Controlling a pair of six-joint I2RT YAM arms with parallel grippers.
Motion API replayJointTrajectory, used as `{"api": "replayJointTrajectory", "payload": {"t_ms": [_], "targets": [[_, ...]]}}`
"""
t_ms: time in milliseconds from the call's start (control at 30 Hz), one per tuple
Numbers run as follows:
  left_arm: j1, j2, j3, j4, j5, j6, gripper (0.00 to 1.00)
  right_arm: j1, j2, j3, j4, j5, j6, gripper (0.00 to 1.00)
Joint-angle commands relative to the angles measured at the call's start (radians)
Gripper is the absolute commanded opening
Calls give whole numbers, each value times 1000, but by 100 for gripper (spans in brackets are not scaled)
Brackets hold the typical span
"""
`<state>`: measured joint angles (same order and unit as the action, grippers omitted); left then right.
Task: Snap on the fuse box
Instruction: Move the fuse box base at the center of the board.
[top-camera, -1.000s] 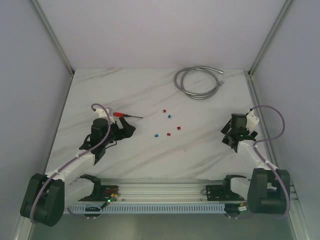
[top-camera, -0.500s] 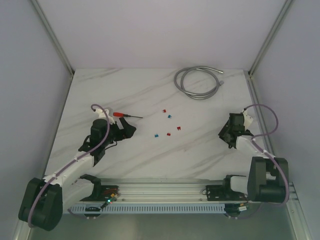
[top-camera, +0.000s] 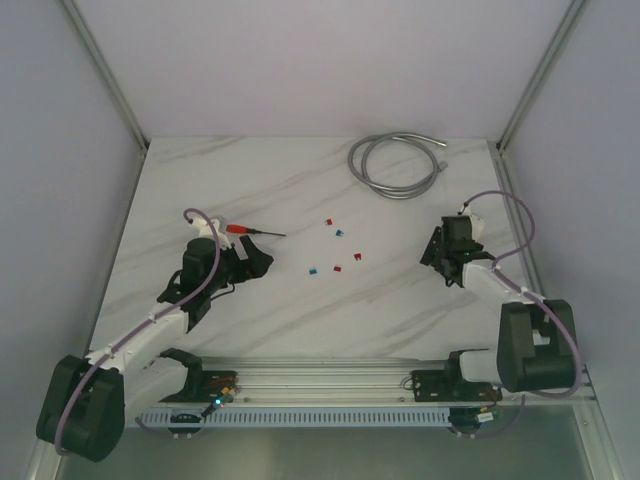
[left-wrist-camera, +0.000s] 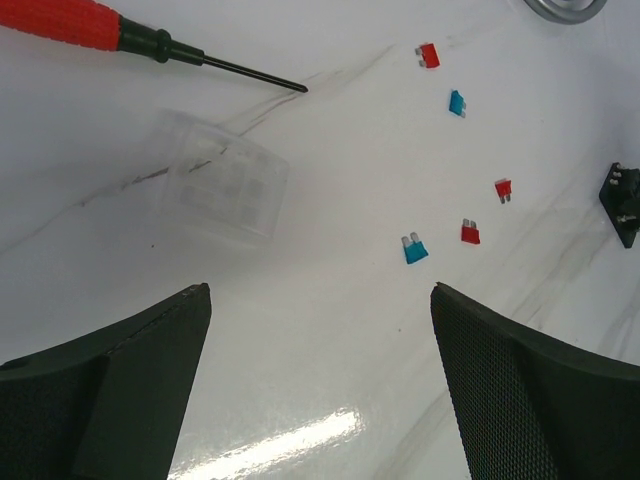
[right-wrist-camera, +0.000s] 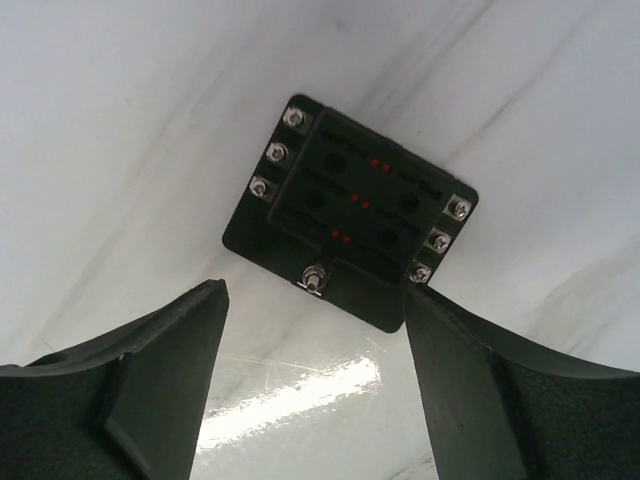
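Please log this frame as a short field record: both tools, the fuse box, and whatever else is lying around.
left tool: open, empty, pointed toward the clear cover
right tool: open, empty, fuse box just beyond its fingertips
fuse box: black, flat on the table, face up, uncovered, not gripped
clear cover: on the table near the screwdriver tip, apart from the fuse box
screwdriver: red handle, lying flat
loose fuses: five, red and blue, mid-table
cable: grey coil at the far edge

The 2 arms extend forward and inward, wrists pitched downward; left gripper with jaws spread wide, right gripper with jaws parted
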<state>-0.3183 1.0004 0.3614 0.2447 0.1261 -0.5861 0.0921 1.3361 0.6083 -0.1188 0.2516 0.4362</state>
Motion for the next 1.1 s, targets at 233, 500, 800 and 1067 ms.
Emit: {"api": "replayJointTrajectory", "payload": {"t_ms": [233,500,800,1067], "targets": [[-5,-5,20,-19,-38,-31,100,-101,24,93,51,-39,-125,83],[-5,-44,4,-20,-51,-41,100,-91,109,105,51,-110,-151,87],[-6,-65,-2,-22,-61,-64,100,8,109,99,-28,-99,-150,79],[-6,-60,3,-27,-60,-82,100,91,104,129,-84,-200,-175,74]]}}
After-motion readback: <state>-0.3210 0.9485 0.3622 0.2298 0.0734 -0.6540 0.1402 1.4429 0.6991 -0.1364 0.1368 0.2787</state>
